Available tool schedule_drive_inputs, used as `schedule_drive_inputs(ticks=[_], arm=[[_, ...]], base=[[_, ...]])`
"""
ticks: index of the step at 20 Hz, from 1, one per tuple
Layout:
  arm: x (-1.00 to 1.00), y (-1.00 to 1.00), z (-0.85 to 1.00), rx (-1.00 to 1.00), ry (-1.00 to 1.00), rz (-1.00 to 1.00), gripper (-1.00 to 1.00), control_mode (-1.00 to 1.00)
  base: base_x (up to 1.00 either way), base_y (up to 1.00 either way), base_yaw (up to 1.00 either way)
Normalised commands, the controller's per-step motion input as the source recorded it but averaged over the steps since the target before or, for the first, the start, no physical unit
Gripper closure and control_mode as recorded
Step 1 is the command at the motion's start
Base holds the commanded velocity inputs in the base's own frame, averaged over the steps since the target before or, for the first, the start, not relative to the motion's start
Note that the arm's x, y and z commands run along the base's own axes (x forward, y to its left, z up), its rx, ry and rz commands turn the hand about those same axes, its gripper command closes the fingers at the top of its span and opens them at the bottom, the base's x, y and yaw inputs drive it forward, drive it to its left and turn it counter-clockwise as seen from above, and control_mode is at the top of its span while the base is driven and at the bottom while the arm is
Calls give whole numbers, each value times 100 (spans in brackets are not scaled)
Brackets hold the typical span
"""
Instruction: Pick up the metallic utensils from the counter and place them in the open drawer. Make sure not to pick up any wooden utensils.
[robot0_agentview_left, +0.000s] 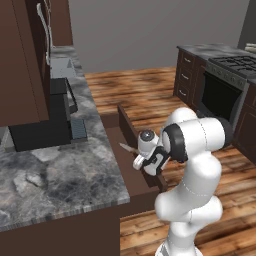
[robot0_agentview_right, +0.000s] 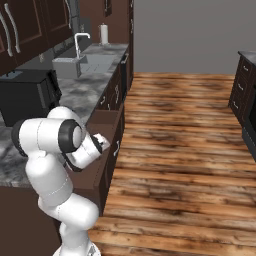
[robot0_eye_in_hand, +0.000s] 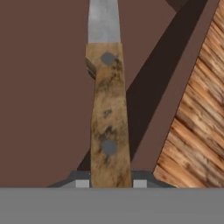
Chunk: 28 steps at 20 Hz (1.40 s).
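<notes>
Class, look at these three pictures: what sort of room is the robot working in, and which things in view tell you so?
A home kitchen, rendered rather than real. The marbled counter carries a sink with a tall tap, a stove stands across the wooden floor, and dark cabinets with an open drawer run beneath the counter.

Two base views flanking the arm, sharing the open drawer (robot0_agentview_left: 131, 131), hand view close above it

A knife (robot0_eye_in_hand: 108, 109) with a mottled, riveted wooden handle and a dull, brushed-looking metal blade is seen over the matt, smooth brown wood of the open drawer (robot0_eye_in_hand: 43, 109). The tabletop (robot0_agentview_left: 60, 180) is polished grey-and-white marbled stone. The floor (robot0_agentview_right: 190, 150) is planked wood, perhaps lightly glossy.
</notes>
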Motion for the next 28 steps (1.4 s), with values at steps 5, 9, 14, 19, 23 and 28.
schedule_drive_inputs(ticks=[5, 9, 14, 19, 23, 28], arm=[[5, -41, -46, 0, 0, -1, 100, -100], [5, -33, -37, 0, 0, 0, 100, -100], [0, -31, -35, 0, 0, -1, 100, -100], [0, -40, -21, 0, 0, -2, 100, -100], [0, 4, 0, 0, 0, 0, 100, -100], [-13, 40, 27, -7, 0, 0, 100, -100]], base=[[0, 0, 0], [0, 0, 0], [0, 0, 0], [0, 0, 0], [0, 0, 0], [0, 0, 0]])
